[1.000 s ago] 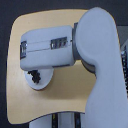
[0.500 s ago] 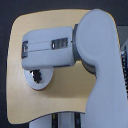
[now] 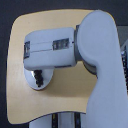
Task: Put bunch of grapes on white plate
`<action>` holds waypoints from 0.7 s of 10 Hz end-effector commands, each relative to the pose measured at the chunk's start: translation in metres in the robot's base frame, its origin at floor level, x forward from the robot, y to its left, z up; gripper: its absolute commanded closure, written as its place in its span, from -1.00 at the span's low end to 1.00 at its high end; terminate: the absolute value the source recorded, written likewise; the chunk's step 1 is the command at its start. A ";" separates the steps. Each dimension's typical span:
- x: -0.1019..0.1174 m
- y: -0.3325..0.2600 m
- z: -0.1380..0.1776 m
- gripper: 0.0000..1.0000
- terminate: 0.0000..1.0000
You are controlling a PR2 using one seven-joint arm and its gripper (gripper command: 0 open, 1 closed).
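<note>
Exterior view: we see the arm (image 3: pixel 95 60) over the table (image 3: pixel 50 25), its gripper (image 3: pixel 37 76) hidden mostly, jaws unreadable. Plate (image 3: pixel 42 82) sits right under it; grapes (image 3: pixel 38 76) look dark there, blurry.

No legible text, no labels or numbers (picture too blurred), anywhere
</note>
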 end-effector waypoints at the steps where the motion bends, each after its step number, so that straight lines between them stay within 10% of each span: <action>1: 0.016 -0.009 0.003 1.00 -1.00; 2: 0.016 -0.007 0.004 -1.00 -1.00; 7: 0.033 -0.013 0.047 -1.00 -1.00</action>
